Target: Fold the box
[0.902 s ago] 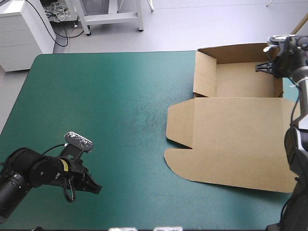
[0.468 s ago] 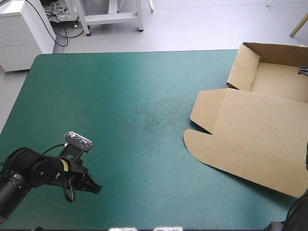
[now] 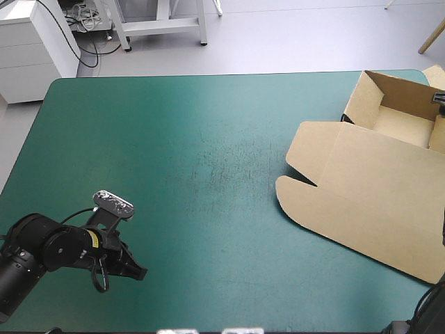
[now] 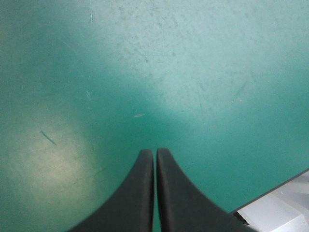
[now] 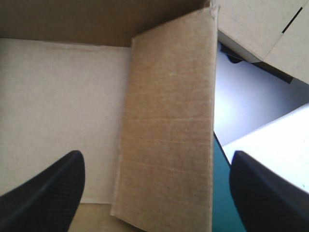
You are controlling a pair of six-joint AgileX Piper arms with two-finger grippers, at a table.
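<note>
The box (image 3: 368, 188) sits at 3 o'clock on the desk (image 3: 181, 139) in the high view. Its walled tray is up at 2 o'clock by the far right corner and its lid lies flat toward 4 o'clock, partly out of my sight. My right hand (image 5: 155, 162) is spread wide, with one raised side wall (image 5: 166, 121) standing between its black fingers; neither touches it that I can see. My worry is that the box lies so near the desk's right edge that a push or a skewed pinch on that wall could slide it off or buckle the board. My left hand (image 4: 155, 153) is closed on nothing, low at 8 o'clock over bare teal-green cover, well apart, so it cannot steady anything. Between it and the tray lies only the flat lid, which it would have to cross.
</note>
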